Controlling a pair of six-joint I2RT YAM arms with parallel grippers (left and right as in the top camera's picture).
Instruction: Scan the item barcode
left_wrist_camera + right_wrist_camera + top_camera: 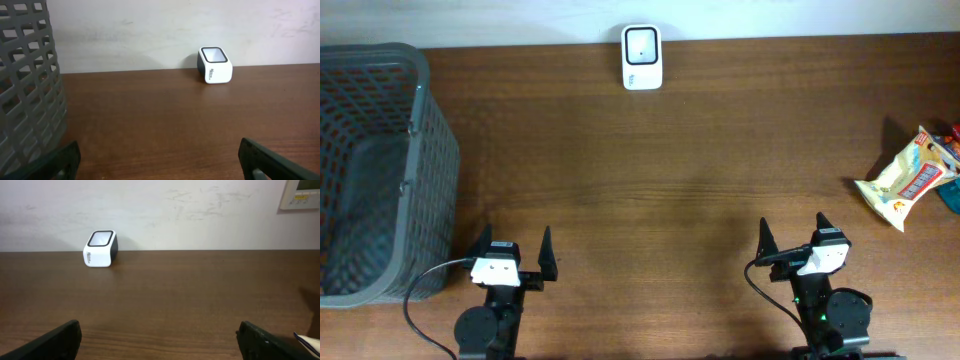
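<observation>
I've got open table (680, 190) from left gripper (516, 246) and right gripper (793, 232) straight up to the scanner (642, 57) at the far edge. Basket (380, 170) walls off the left, just beside the left gripper; snack bag (905, 185) lies at the right edge.

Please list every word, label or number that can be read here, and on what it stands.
No text is readable.
white scanner: small side label, too blurred.
snack packet: print too small.
wall panel: marks too small.
</observation>
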